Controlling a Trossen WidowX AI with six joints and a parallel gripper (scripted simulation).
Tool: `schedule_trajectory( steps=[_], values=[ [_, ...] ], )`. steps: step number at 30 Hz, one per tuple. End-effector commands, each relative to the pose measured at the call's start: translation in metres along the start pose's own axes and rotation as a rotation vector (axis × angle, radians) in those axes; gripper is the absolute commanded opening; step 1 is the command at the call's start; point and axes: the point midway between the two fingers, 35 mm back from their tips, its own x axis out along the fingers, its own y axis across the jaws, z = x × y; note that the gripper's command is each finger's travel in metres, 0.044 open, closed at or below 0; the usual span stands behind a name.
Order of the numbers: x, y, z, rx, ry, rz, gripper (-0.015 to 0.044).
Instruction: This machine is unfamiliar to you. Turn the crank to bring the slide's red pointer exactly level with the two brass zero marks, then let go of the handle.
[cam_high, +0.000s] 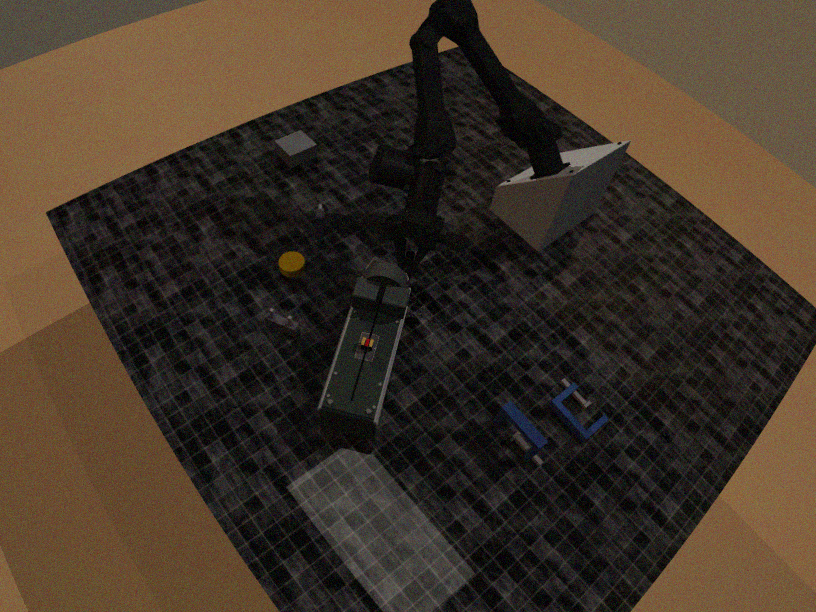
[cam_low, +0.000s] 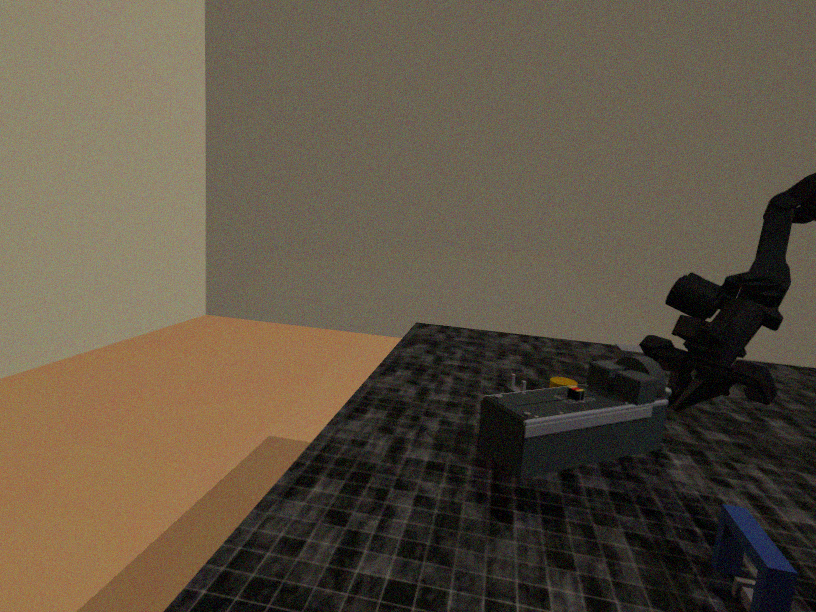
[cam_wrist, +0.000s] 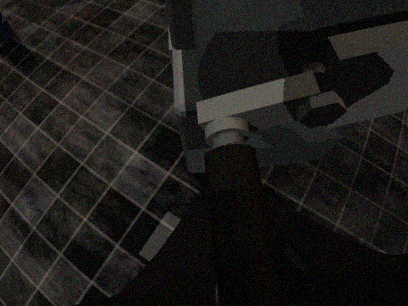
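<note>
The machine (cam_high: 342, 395) (cam_low: 573, 438) is a long grey-green box on the dark checked mat. Its slide carries a red pointer (cam_high: 367, 341) (cam_low: 578, 393) about a third of the way down the track from the crank end. Small brass marks sit close on either side of it; I cannot tell if they are exactly level. The crank disc (cam_high: 384, 269) (cam_low: 642, 367) is at the far end. In the wrist view the pale crank arm (cam_wrist: 256, 99) ends in a dark handle (cam_wrist: 227, 131). My gripper (cam_high: 407, 255) (cam_low: 685, 395) (cam_wrist: 230, 159) is shut on that handle.
A yellow puck (cam_high: 291, 262) (cam_low: 563, 381) lies left of the crank. Small pegs (cam_high: 282, 319) stand nearby. A grey square (cam_high: 295, 142) lies far back. The white wedge base (cam_high: 560, 191) is at right. Blue brackets (cam_high: 524, 424) (cam_high: 580, 411) (cam_low: 754, 553) lie front right. A pale rectangle (cam_high: 378, 533) is in front.
</note>
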Motion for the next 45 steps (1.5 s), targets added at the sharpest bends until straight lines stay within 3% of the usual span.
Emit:
schedule_trajectory(
  steps=[1, 10, 27, 45],
  values=[
    [-0.001, 0.0, 0.001, 0.004, -0.001, 0.002, 0.0],
    [0.0, 0.0, 0.0, 0.0, 0.0, 0.0, 0.0],
    [0.0, 0.0, 0.0, 0.0, 0.0, 0.0, 0.044],
    [-0.046, -0.002, 0.051, 0.001, -0.002, 0.004, 0.044]
  ],
)
